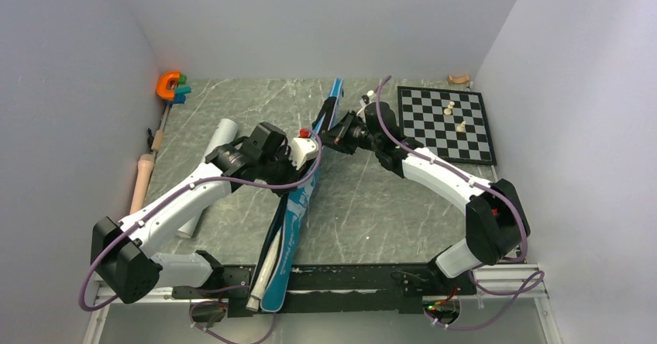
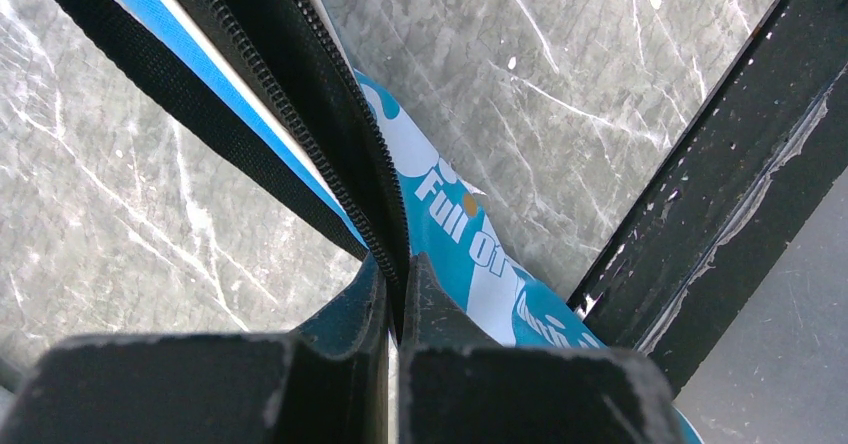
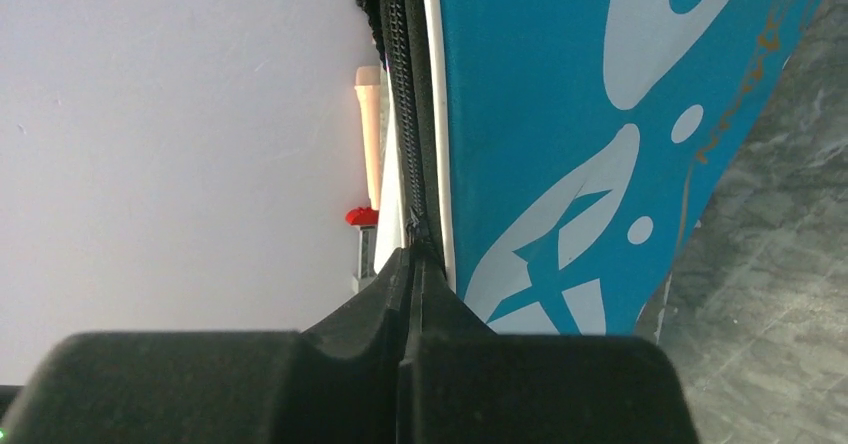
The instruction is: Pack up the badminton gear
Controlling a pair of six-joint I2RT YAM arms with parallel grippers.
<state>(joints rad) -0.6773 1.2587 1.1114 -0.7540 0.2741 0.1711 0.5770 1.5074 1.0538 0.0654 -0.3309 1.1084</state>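
Blue bag point(image 1: 297, 220) up on its edge, running down the middle of the table point(image 1: 372, 197), and both your grippers are on its seam. Far left, the white tube point(image 1: 221, 132) lies outside the bag, beside your left arm. Your left gripper point(image 2: 397, 276) has its fingers pinched together on the black zip edge point(image 2: 335, 114); use that as your anchor and hold the seam taut. Now your right gripper point(image 3: 415, 259), squeezed tight on the zip line too, probably at the slider, though I can't make it out. Draw straight along the teeth without twisting, or it may jam.
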